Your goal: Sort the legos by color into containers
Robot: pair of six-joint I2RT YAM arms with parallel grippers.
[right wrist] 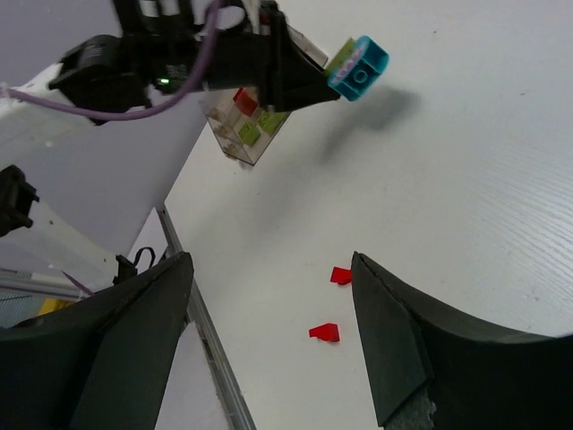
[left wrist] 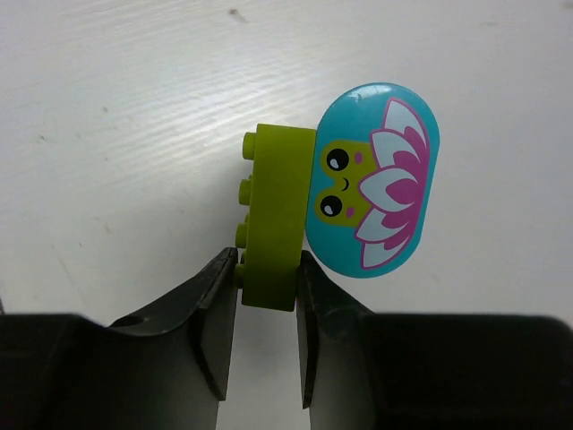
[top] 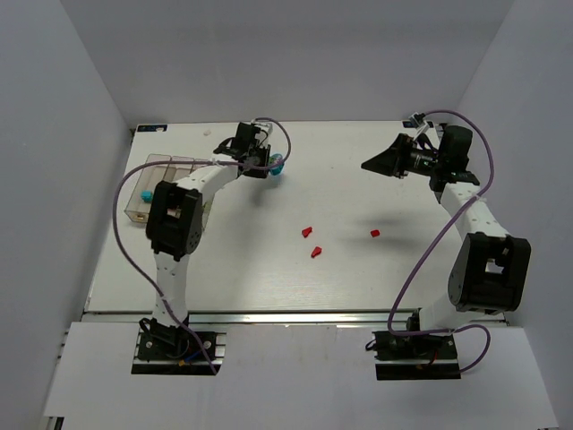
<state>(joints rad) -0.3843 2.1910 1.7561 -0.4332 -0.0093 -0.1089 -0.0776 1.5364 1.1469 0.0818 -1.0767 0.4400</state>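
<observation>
Pinching a lime brick (left wrist: 277,206) — cyan frog piece (left wrist: 380,116) attached — the left gripper (left wrist: 267,296) hovers; right gripper (right wrist: 269,269) gapes empty.

Top view, upper left: the left arm (top: 175,215) covers the near side of the containers (top: 166,165), and their contents are too small to identify. Centre: three red bits (top: 315,252), too small for their shape to be told. Left wrist view, lower centre: the left gripper (left wrist: 267,264) pinches the lower end of the lime brick (left wrist: 279,206).

open table (top: 394,278) around red bits (top: 306,231); containers (top: 164,168) far left
</observation>
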